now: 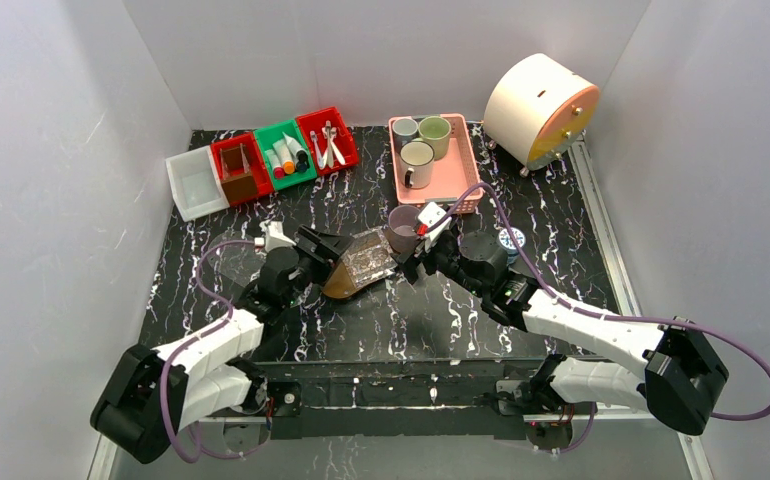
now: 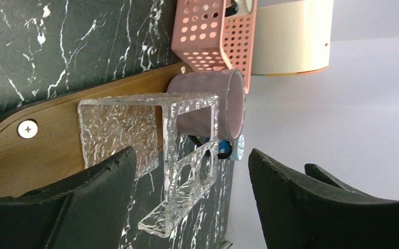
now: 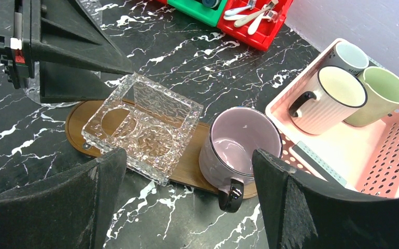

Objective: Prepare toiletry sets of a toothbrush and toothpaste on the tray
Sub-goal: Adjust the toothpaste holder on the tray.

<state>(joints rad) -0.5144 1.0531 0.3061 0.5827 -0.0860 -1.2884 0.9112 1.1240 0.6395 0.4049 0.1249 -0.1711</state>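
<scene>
The dark-brown tray (image 1: 339, 286) (image 3: 77, 117) lies mid-table and carries a clear textured holder (image 1: 369, 258) (image 3: 145, 124) and a mauve mug (image 1: 402, 228) (image 3: 241, 148) with a black handle. My left gripper (image 1: 331, 250) (image 2: 192, 155) is open at the tray's left end. The holder (image 2: 119, 129) stands in the gap between its fingers, with space on the right side. My right gripper (image 1: 417, 258) (image 3: 188, 154) is open just in front of the mug and holds nothing. Pieces of cutlery (image 1: 328, 142) lie in a red bin and toothpaste tubes (image 1: 286, 153) in a green bin at the back left.
A pink basket (image 1: 458, 190) (image 3: 389, 150) behind the tray holds three mugs. A white drum-shaped container (image 1: 536, 105) stands at the back right. A white bin (image 1: 193, 185) and a red bin with a brown block (image 1: 241, 170) sit at the back left. A small blue-and-white object (image 1: 510, 240) lies right of my right wrist.
</scene>
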